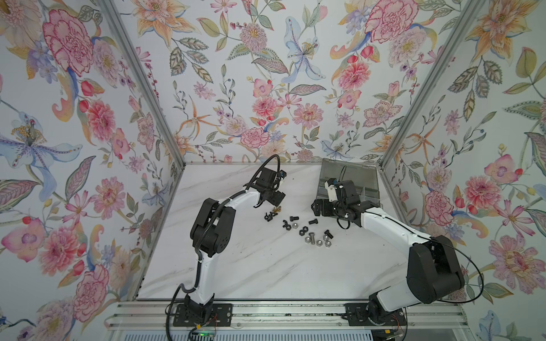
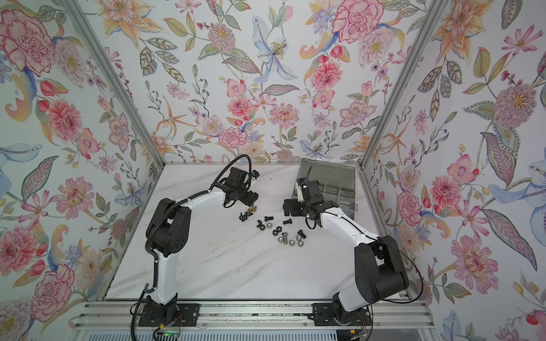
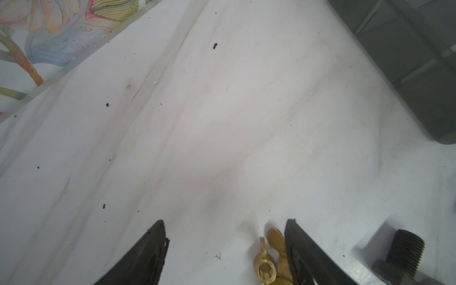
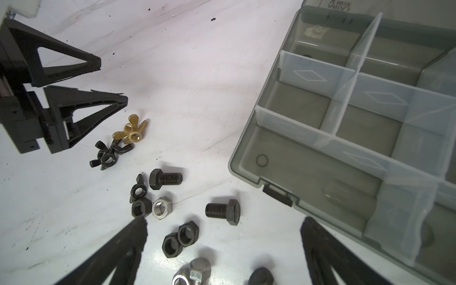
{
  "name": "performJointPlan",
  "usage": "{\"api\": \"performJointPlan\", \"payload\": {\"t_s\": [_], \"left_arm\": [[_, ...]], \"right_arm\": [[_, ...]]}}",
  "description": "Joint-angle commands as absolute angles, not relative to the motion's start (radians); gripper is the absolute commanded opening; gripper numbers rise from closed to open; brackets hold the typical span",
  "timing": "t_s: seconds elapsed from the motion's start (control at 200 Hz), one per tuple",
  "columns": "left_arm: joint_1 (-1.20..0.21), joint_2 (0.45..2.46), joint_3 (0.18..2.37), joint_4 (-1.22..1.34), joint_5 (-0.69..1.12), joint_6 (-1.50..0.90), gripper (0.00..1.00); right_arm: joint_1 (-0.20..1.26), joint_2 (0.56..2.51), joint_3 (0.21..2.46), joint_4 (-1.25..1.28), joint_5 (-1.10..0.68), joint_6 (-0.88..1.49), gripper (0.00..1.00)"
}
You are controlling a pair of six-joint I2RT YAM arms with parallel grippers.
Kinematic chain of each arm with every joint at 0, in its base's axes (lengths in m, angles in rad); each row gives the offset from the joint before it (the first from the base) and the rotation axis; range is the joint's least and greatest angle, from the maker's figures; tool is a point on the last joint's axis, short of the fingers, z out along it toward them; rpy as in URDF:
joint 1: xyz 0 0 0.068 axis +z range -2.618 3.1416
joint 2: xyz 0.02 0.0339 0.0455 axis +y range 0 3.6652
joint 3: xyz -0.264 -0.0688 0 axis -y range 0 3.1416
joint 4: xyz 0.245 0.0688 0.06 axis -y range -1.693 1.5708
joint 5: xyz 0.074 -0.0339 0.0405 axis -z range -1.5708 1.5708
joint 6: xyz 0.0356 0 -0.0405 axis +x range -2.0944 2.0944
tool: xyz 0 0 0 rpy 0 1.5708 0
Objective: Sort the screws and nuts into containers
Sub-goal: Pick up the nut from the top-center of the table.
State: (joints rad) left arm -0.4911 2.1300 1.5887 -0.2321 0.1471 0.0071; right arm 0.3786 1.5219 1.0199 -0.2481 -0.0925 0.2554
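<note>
Left pincer [image 1: 276,203] is low over the surface [image 1: 236,265], at 11 o'clock of the loose pile. Released: fingers apart, nothing clamped. Brass wing nuts [image 3: 267,256] lie on the surface inside the gap, close against one finger in the left wrist view. Whether they touch it: cannot tell.

Black wing nuts [image 4: 108,154]: small clump touching the brass ones, at their 8 o'clock in both top views.

Pile, mid-surface: two black screws [image 4: 165,179] on their sides, apart from each other. Silver nut [image 4: 161,207] touches a black nut [image 4: 142,207]. Two more black nuts [image 4: 180,238] lie touching each other. A silver cluster [image 1: 317,239] of screws and nuts sits at the pile's 4 o'clock end.

Right pincer [image 4: 223,219] is at 2 o'clock of the pile, just beside the box. Released: fingers spread wide, holding nothing.

Box [image 1: 370,193] is at 2 o'clock of the surface, in the far right corner. Lid [image 1: 348,172] is open, leaning back. Clear walls split the box into compartments [image 4: 303,103]. Every screw and nut noted lies on the surface outside the box, at its 8 o'clock.
</note>
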Motion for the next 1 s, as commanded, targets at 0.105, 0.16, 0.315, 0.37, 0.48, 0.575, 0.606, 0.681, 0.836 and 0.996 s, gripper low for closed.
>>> {"api": "performJointPlan", "payload": {"t_s": [0.105,0.16,0.315,0.37,0.48,0.575,0.606,0.681,0.836,0.996], "left_arm": [[-0.487,2.173,1.618,-0.259,0.139,-0.049,0.65],[-0.488,2.178,1.615,-0.264,0.144,-0.052,0.64],[-0.496,2.171,1.574,-0.243,0.147,-0.058,0.64],[-0.498,2.173,1.563,-0.238,0.146,-0.065,0.63],[-0.497,2.184,1.564,-0.246,0.147,-0.066,0.61],[-0.500,2.183,1.560,-0.249,0.150,-0.059,0.59],[-0.500,2.183,1.559,-0.253,0.155,-0.056,0.59],[-0.502,2.179,1.550,-0.253,0.156,-0.051,0.59],[-0.503,2.183,1.541,-0.259,0.164,-0.051,0.57],[-0.508,2.186,1.530,-0.261,0.161,-0.051,0.57]], "right_arm": [[0.385,1.515,1.049,-0.281,-0.063,0.258,0.99],[0.387,1.517,1.051,-0.280,-0.063,0.258,0.99],[0.388,1.518,1.051,-0.279,-0.057,0.256,0.99],[0.387,1.519,1.052,-0.283,-0.053,0.254,0.99],[0.388,1.518,1.052,-0.285,-0.050,0.254,0.99],[0.388,1.517,1.051,-0.288,-0.049,0.255,0.99],[0.388,1.516,1.051,-0.289,-0.050,0.254,0.99],[0.389,1.512,1.048,-0.289,-0.047,0.256,0.99],[0.389,1.513,1.046,-0.288,-0.045,0.256,0.99],[0.388,1.521,1.048,-0.288,-0.047,0.256,0.99]]}}
